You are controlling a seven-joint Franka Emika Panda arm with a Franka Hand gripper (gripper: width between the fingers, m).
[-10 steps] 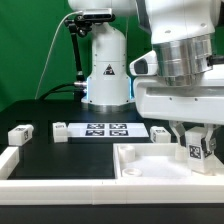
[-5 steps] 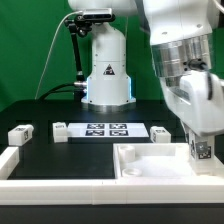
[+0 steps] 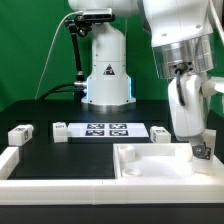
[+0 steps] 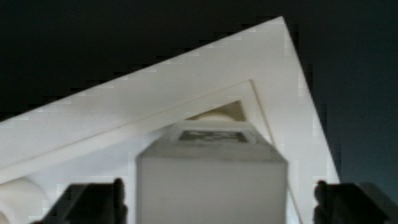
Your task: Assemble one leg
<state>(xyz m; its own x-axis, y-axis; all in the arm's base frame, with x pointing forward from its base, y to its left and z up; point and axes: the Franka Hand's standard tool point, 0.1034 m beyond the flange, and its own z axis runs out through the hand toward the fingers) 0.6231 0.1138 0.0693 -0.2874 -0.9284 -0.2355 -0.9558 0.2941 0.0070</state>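
A white leg (image 3: 203, 150) with a black-and-white tag stands at the near right corner of the big white tray-like part (image 3: 150, 166), at the exterior view's right. My gripper (image 3: 202, 146) points down over it. In the wrist view the leg (image 4: 214, 170) stands between my two dark fingertips (image 4: 89, 203), with a thin light gap on each side, so the jaws straddle it without touching. The gripper (image 4: 217, 205) is over the tray's raised corner (image 4: 267, 60). The leg's lower end is hidden.
Three more white legs lie on the black table: one at the left (image 3: 20, 133), one left of the marker board (image 3: 61, 130), one right of it (image 3: 161, 133). The marker board (image 3: 105, 129) lies mid-table. The robot base (image 3: 105, 70) stands behind. A white rim (image 3: 10, 160) bounds the front left.
The gripper opened around the leg at the tray's right corner and turned about its axis. The tag face now points more to the side.
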